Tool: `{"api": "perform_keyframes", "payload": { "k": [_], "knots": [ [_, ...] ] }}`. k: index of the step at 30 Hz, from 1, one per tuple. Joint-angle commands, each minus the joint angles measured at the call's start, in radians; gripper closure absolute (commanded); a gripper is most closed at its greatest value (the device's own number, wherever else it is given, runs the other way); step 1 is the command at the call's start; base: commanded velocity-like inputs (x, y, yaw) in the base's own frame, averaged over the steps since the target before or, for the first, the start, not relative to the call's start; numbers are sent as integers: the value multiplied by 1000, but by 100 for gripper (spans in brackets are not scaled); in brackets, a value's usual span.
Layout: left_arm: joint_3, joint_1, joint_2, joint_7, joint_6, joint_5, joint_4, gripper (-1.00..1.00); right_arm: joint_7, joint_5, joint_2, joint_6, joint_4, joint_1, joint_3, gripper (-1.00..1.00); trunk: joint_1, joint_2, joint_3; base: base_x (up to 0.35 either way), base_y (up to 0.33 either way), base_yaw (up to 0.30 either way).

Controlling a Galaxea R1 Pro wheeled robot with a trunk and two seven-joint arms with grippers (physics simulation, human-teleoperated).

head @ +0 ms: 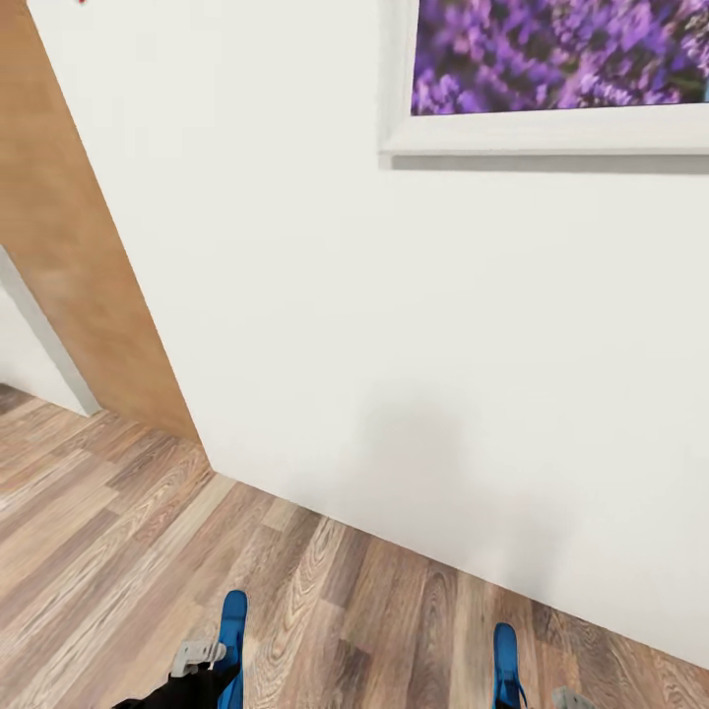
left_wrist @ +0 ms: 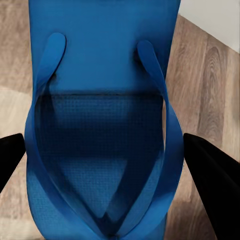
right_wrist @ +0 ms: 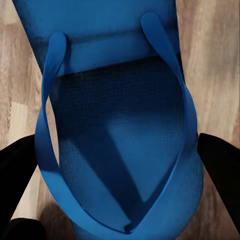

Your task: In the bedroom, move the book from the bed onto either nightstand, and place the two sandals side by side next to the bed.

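I am facing a white wall of the bedroom (head: 394,345). Two bright blue sandals are lifted off the floor, one per hand. The left sandal (head: 233,640) stands edge-on at the bottom of the head view. In the left wrist view it (left_wrist: 100,125) lies strap-side up between the black fingers (left_wrist: 212,175) of my left gripper (left_wrist: 120,165), which is shut on it. The right sandal (head: 505,665) is gripped the same way: my right gripper (right_wrist: 120,170) is shut on it (right_wrist: 120,125), with a finger (right_wrist: 222,165) at each edge. The book, the bed and the nightstand are out of view.
A framed lavender picture (head: 561,59) hangs high on the wall. A brown door (head: 69,246) stands at the left. Grey-brown plank floor (head: 118,551) runs along the foot of the wall, close in front of me.
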Motion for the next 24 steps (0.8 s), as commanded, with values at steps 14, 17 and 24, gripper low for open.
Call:
{"api": "perform_keyframes", "payload": {
  "k": [14, 17, 24],
  "knots": [
    [8, -1, -1, -4, -5, -11, 1, 100, 7, -3, 1, 11, -1, 0, -6, 100, 0, 0, -7, 0, 0, 276],
    [8, -1, -1, -4, -5, -11, 1, 100, 7, -3, 1, 11, -1, 0, -7, 100, 0, 0, -8, 0, 0, 276],
    [7, -1, -1, -4, -5, -11, 1, 100, 7, -3, 1, 11, -1, 0, -6, 100, 0, 0, -11, 150, 0, 273]
  ]
}}
